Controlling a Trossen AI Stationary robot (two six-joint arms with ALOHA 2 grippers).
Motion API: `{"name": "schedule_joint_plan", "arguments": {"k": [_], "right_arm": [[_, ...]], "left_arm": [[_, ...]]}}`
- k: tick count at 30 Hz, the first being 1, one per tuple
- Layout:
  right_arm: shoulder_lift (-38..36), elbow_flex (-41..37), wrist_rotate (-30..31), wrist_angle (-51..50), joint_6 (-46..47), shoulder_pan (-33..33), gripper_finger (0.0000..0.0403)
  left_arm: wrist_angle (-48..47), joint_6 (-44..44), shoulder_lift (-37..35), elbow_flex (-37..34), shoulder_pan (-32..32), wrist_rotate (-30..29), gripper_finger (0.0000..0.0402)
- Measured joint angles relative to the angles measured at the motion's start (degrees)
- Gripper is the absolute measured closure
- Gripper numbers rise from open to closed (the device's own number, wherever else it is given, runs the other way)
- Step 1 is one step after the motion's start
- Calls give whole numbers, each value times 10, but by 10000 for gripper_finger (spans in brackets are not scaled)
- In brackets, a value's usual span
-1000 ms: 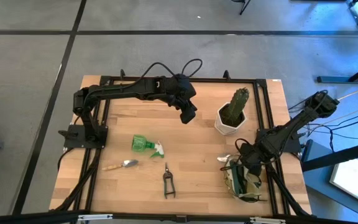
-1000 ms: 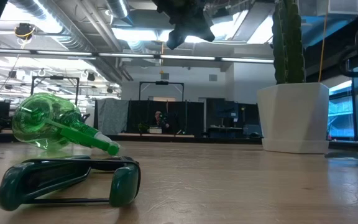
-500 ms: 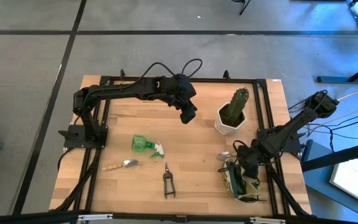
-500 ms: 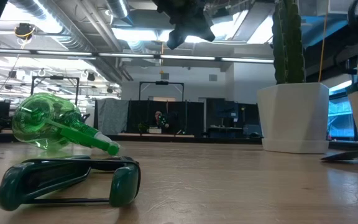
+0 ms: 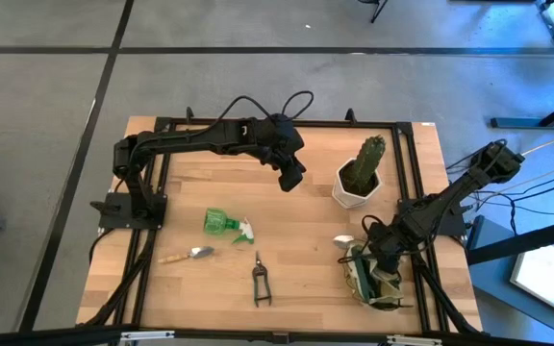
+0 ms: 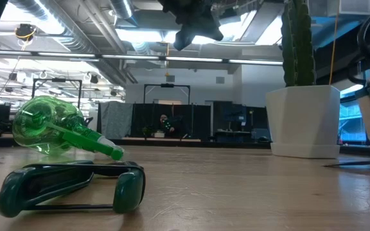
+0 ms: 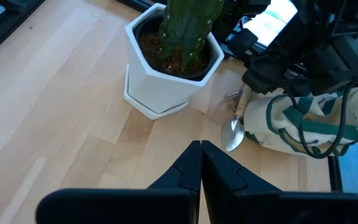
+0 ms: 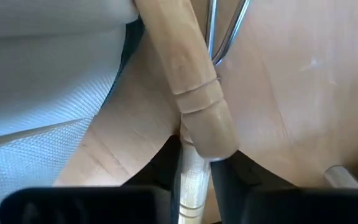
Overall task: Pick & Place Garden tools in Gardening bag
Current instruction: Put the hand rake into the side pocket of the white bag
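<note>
Trowel (image 7: 234, 129) handle in right pincer (image 8: 194, 163) (apparently gripped), beside bag (image 5: 368, 279).

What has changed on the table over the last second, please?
The right gripper closed its fingers on the wooden handle of the trowel lying beside the gardening bag, and the trowel shifted slightly. The left gripper, spray bottle, pruning shears, second trowel and cactus pot stayed put.
</note>
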Motion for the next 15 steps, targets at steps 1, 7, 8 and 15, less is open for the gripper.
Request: {"name": "schedule_joint_plan", "arguments": {"k": [1,7,8,15], "right_arm": [[0,2,0,-1,3,0,344],[1,31,-12,-17,14,1,344],[1,37,-11,-29,19,1,344],[0,70,-12,-91,50,0,344]], "left_arm": [[3,0,0,0,0,2,398],[14,1,0,0,0,6,398],[17,4,0,0,0,9,398],[46,16,0,0,-1,13,398]]}}
